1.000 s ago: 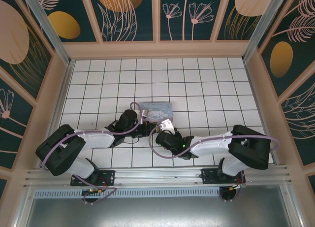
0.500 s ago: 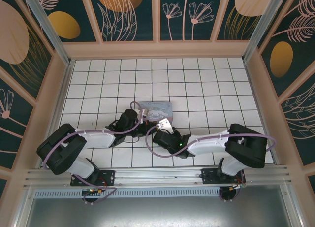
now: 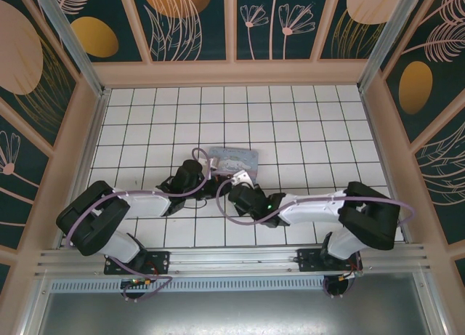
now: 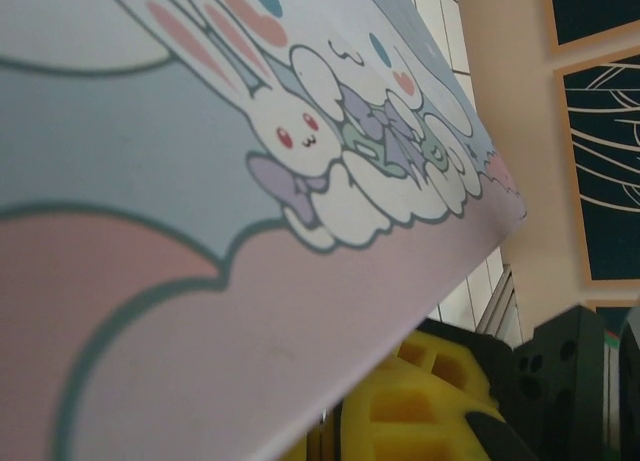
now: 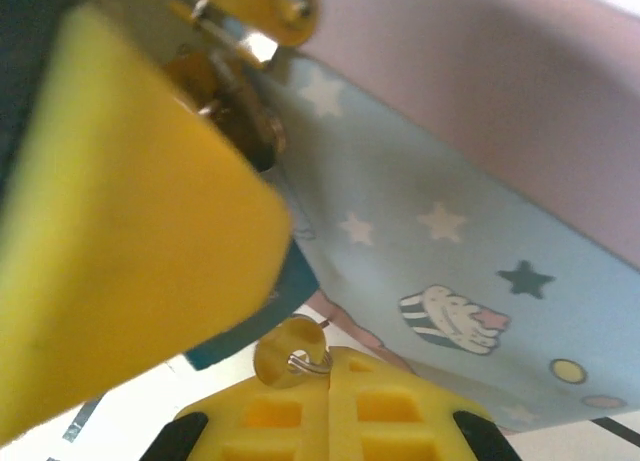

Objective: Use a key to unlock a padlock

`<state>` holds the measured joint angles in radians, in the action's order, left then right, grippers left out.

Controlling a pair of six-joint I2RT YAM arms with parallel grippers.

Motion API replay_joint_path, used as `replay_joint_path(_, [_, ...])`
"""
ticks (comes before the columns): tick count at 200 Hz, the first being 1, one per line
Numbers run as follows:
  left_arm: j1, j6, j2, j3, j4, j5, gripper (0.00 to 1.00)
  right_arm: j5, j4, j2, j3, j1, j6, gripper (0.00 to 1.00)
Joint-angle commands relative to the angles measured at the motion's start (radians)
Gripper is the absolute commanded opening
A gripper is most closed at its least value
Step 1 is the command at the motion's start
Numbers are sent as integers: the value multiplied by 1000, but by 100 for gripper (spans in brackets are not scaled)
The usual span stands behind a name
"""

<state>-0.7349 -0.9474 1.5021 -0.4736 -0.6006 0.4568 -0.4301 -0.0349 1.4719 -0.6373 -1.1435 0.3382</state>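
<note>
From above, two white-and-black arms meet at one glossy pastel tin box on the matte white tiled table. The left gripper and right gripper sit at its near edge, almost touching.

In the left wrist view, the tin's smooth lid, printed with cartoon rabbits, overhangs the left gripper's moulded yellow fingers. They are closed; anything between them is hidden.

In the right wrist view, the right gripper's two yellow fingers are pressed together. They pinch what looks like the key by its small rounded head, which carries one wire ring. Just above the fingertips, a dark bluish body, apparently the padlock, peeks from under one blurred yellow block, against the tin's starred blue side.
</note>
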Motion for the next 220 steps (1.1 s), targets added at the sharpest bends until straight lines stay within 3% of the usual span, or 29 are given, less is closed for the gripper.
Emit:
replay_joint_path(1, [-17, 20, 26, 12, 4, 62, 0, 241, -238, -139, 48, 91, 25, 0])
replay_joint_path(14, [-17, 24, 36, 13, 0, 62, 0, 379, -289, -188, 95, 153, 55, 0])
replay_joint_path(28, [-16, 24, 47, 16, -9, 61, 0, 446, -312, -231, 131, 194, 79, 0])
replay_joint_path(55, [-17, 19, 55, 15, -12, 60, 0, 447, -289, -289, 167, 223, 101, 0])
replay_joint_path(83, [-17, 9, 54, 6, -11, 63, 0, 396, -210, -300, 165, 213, 84, 29])
replay_joint_path(102, [-17, 7, 47, 1, -2, 66, 0, 335, -148, -283, 152, 180, 55, 39])
replay_joint_path(165, [-17, 13, 38, -8, 16, 65, 0, 132, -54, -134, 91, 41, -20, 43])
replay_joint_path(220, [-16, 13, 39, -10, 16, 67, 0, 102, -77, -23, 79, -19, -12, 40])
